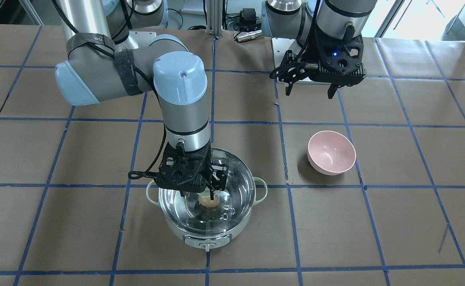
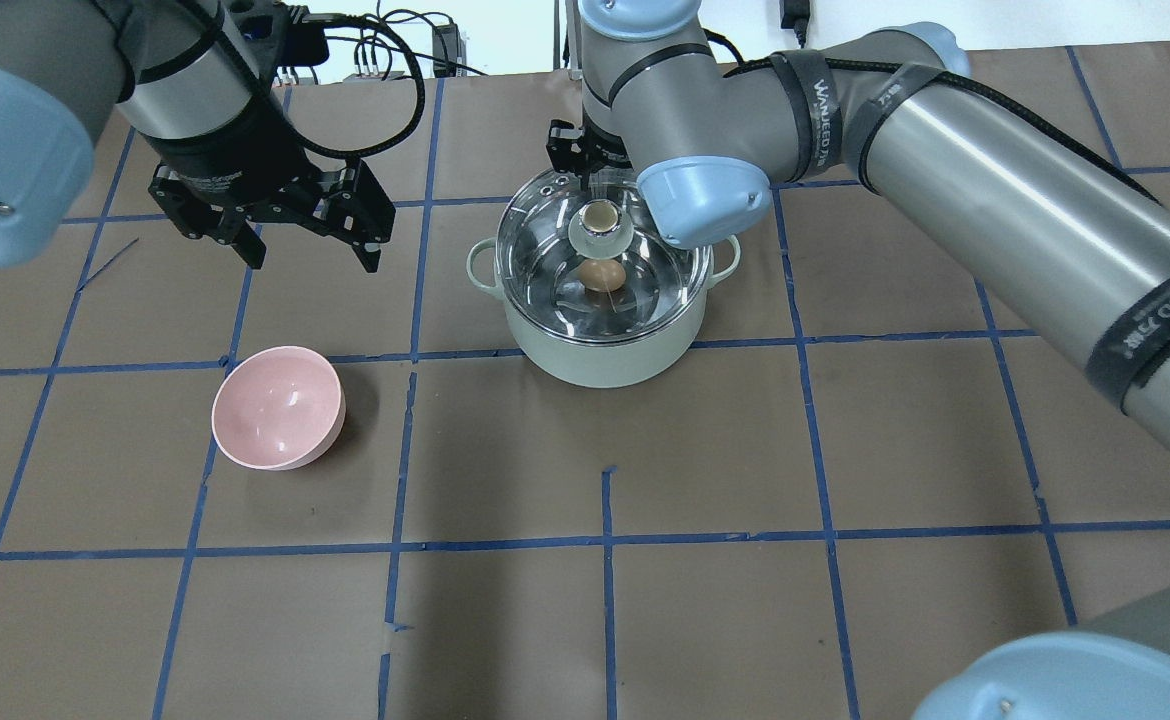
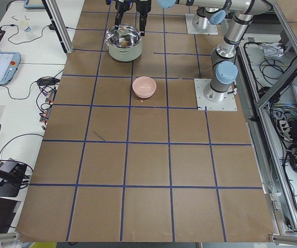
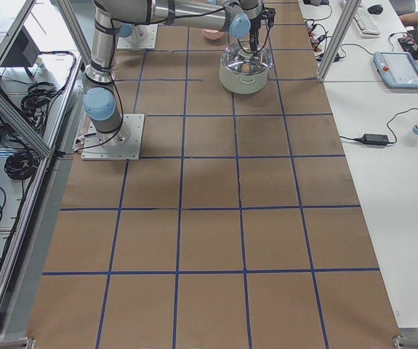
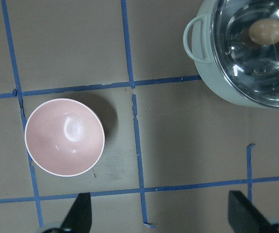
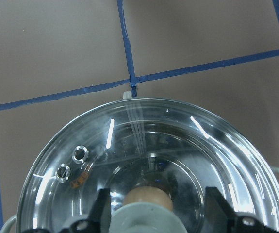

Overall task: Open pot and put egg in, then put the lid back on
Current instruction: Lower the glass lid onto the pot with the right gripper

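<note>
Lid point(image 2: 545, 225) looks seated on the pot point(image 2: 600, 358), egg point(image 2: 602, 275) inside; right gripper point(image 6: 158, 211), jaws apart astride the knob point(image 2: 602, 215), should rise straight up.

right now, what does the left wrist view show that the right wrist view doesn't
Only the left wrist view: the pink bowl and the open left gripper. Only the right wrist view: two vent holes in the glass lid, with the right gripper astride its centre. Both: the pot with that lid on it, on the blue-taped table.
</note>
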Robot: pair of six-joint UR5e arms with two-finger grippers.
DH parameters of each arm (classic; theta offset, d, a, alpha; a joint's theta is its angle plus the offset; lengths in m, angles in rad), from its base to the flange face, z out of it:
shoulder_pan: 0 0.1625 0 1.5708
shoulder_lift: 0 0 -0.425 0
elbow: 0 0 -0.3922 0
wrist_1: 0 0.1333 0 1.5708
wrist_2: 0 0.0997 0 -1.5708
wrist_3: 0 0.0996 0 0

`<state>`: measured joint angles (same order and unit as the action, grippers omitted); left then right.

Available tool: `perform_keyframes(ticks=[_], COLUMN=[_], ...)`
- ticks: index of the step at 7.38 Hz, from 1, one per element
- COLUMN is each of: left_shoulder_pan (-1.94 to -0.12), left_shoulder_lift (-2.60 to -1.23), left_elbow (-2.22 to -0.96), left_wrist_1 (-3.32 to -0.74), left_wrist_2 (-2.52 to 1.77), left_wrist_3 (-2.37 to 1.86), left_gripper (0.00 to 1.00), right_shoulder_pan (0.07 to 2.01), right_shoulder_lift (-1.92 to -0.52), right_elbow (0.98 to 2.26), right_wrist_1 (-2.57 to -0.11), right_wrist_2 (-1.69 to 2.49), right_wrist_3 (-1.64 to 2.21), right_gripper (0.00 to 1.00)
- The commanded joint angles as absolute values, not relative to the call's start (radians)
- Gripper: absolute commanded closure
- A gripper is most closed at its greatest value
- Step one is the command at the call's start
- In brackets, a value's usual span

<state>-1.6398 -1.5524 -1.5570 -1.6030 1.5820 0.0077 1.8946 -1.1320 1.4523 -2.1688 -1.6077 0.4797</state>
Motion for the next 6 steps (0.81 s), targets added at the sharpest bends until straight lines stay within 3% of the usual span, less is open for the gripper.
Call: perform_keyframes(ticks=[1, 6], left_shoulder_pan=[-1.64, -1.64], left_shoulder_lift=[-1.552, -1.551], left_elbow=[-1.557, -1.557], left_wrist_1=[-1.605, -1.605], left_wrist_2=[1.583, 1.583], left_wrist_3=[0.008, 0.008], left_gripper=[0.0, 0.0], right_shoulder_pan=[1.894, 1.894], right_shoulder_lift=[-1.135, -1.144], right_elbow=[1.474, 1.485], right_wrist_1=[-2.163, -2.149], right_wrist_2=[-1.609, -1.64], right_wrist_3=[0.472, 0.466], right_gripper=[0.27, 0.27])
